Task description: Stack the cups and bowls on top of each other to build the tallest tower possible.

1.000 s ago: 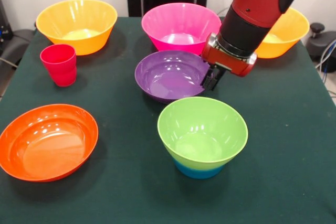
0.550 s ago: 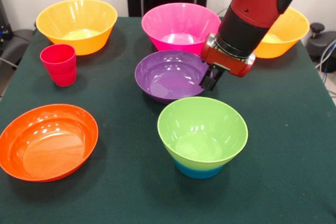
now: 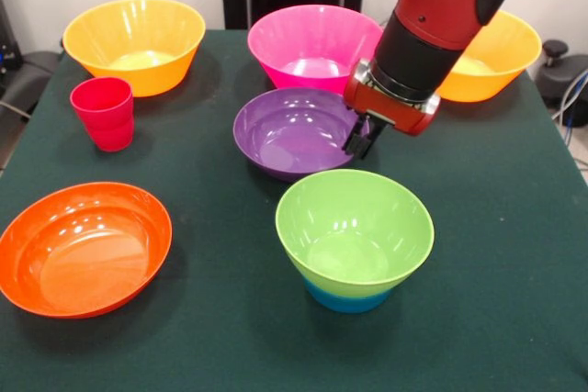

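My gripper (image 3: 359, 141) is shut on the right rim of the wide purple bowl (image 3: 289, 133) in the middle of the table. Just in front of it stands the tower, a lime green bowl (image 3: 354, 231) nested on a small blue bowl (image 3: 347, 299). A large pink bowl (image 3: 315, 46) sits right behind the purple one. Two large yellow-orange bowls stand at the back, one on the left (image 3: 134, 43) and one on the right (image 3: 491, 57), partly behind my arm. A red cup (image 3: 103, 113) stands at the left, and a wide orange bowl (image 3: 83, 247) lies at the front left.
The dark green table (image 3: 496, 254) has bare cloth at the front right and between the orange bowl and the tower. Its side edges run close to the outer bowls.
My gripper has shifted slightly to the left, and the purple bowl has moved a little left with it.
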